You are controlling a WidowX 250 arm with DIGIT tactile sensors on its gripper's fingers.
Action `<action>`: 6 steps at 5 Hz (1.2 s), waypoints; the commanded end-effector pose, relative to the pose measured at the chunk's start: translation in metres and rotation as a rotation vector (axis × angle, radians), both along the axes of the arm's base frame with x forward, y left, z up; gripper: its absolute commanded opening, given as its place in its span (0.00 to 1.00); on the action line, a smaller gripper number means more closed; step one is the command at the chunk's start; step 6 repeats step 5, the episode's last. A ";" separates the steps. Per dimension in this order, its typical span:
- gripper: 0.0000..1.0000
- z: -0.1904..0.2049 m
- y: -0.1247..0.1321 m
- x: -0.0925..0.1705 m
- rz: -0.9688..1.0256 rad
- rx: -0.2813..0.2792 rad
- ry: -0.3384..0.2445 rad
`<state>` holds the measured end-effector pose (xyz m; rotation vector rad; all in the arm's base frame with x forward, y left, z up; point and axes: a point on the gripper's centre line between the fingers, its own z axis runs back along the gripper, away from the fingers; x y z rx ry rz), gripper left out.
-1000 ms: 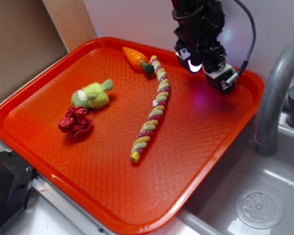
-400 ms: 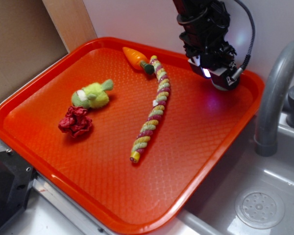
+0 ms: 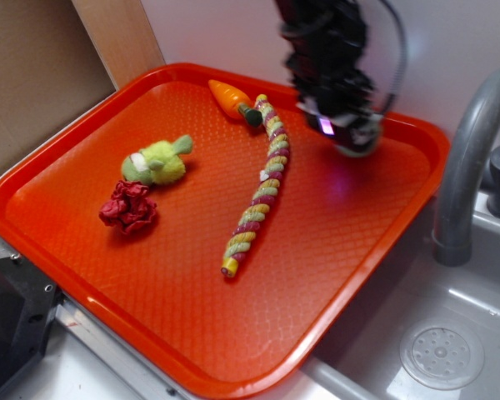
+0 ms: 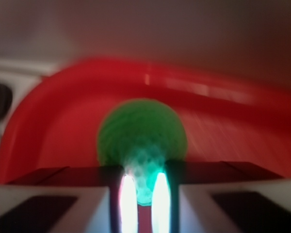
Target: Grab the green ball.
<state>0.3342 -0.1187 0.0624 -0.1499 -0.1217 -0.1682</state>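
**End effector swings left over the tray's far corner, green ball between its fingers**

In the wrist view, the small round green ball with a dimpled rubbery surface [image 4: 141, 133] sits dead centre, directly ahead of the black end effector [image 4: 141, 194]. Its lower part dips between the two lit white fingers [image 4: 128, 201], which stand close on either side. The fingers appear clenched on the ball, though blur hides whether the pads truly touch it. Behind the ball curves the raised rim of the orange plastic tray [image 4: 43, 102].

In the exterior view, the end effector [image 3: 337, 133] hangs above the tray's [image 3: 192, 367] far right corner. The ball itself is mostly hidden there by the arm.

Compared with the pictures from a moment earlier, the end effector has shifted left, toward the striped twisted rope toy [image 3: 258, 187], and its outline is smeared by motion. The purple glow on the tray has followed it. This suggests the ball is being carried along rather than left behind, so the grab looks largely achieved; a slipping grip is the remaining risk.

The fuzzy lime-green plush toy [image 3: 156, 162], crumpled red fabric lump [image 3: 128, 207] and orange carrot toy [image 3: 232, 98] lie exactly where they did.
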 end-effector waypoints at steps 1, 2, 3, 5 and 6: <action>0.00 0.116 0.070 -0.086 0.067 0.032 0.020; 0.00 0.152 0.085 -0.127 0.061 0.080 0.071; 0.00 0.176 0.084 -0.162 0.154 0.119 0.069; 0.00 0.166 0.083 -0.174 0.330 0.135 0.029; 0.00 0.166 0.083 -0.174 0.330 0.135 0.029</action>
